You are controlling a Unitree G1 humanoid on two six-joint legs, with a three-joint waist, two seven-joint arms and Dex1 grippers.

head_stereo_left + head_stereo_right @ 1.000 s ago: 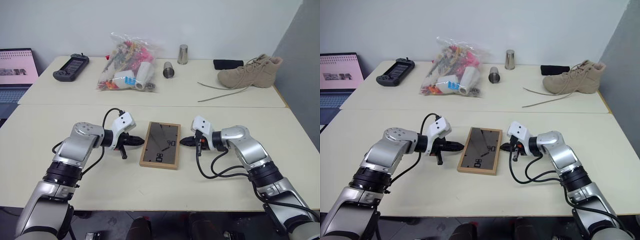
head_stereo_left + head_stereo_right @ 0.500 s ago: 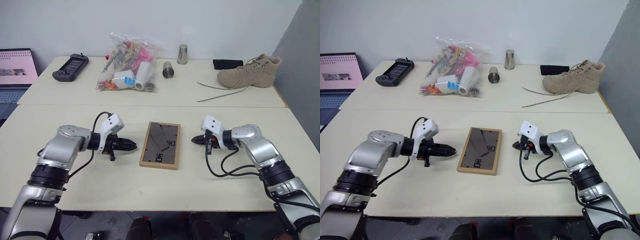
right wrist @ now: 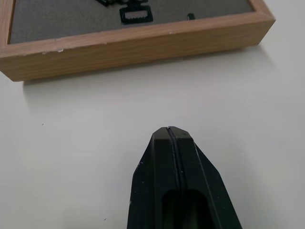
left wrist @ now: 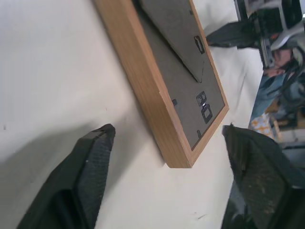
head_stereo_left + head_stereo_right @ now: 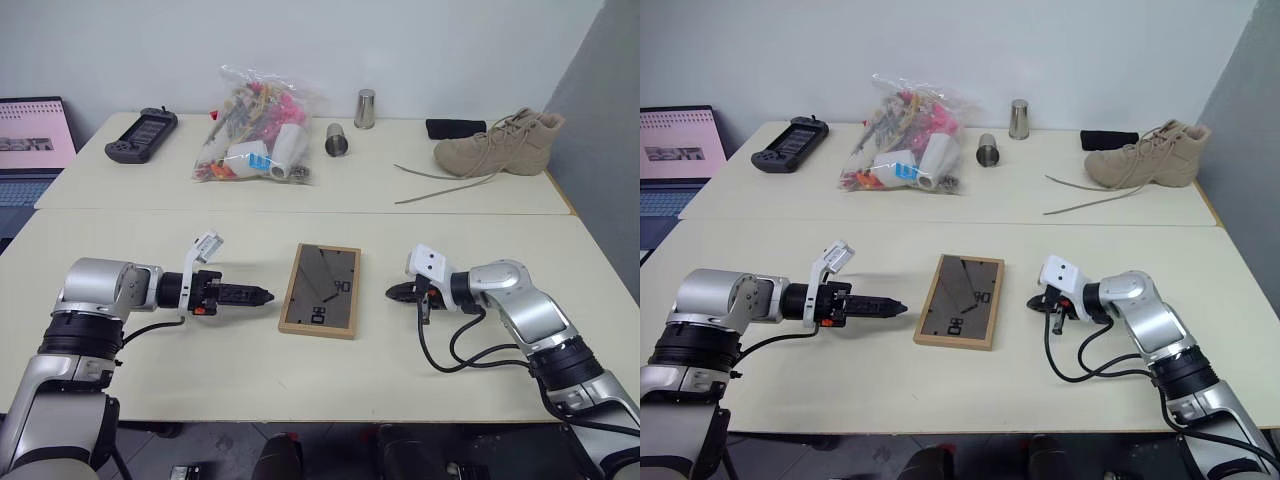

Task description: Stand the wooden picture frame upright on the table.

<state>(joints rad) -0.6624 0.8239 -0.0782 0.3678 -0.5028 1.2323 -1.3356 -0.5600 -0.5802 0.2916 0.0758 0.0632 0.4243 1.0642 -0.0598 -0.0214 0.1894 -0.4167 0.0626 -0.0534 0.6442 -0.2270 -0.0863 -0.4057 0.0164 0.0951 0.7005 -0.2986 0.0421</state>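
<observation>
The small rectangular light-wood picture frame [image 5: 320, 290] lies flat on the near part of the large pale cream tabletop [image 5: 300, 380], dark grey-brown back panel up, with its fold-out stand folded against the panel. That is why, we judge, nothing of the task is done: the frame must be lifted by an edge and the stand swung out before it can rest upright.

We have one gripper on each side of the frame, which suits a two-handed lift. Our left gripper [image 5: 262, 295] sits just left of the frame, not touching it. Its two black fingers are spread wide and hold nothing; in the left wrist view the near corner of the frame shows between the two pads [image 4: 93, 167], so the jaws are lined up with the frame's long left edge. The left forearm reaches in level from the left, low over the table, pointing right.

Our right gripper [image 5: 392, 292] is just right of the frame, also clear of it. Its fingers are pressed fully together on nothing, the tip aimed at the frame's right edge, as the right wrist view [image 3: 170, 131] shows. The right arm comes in from the near right, elbow bent, wrist low over the table.
</observation>
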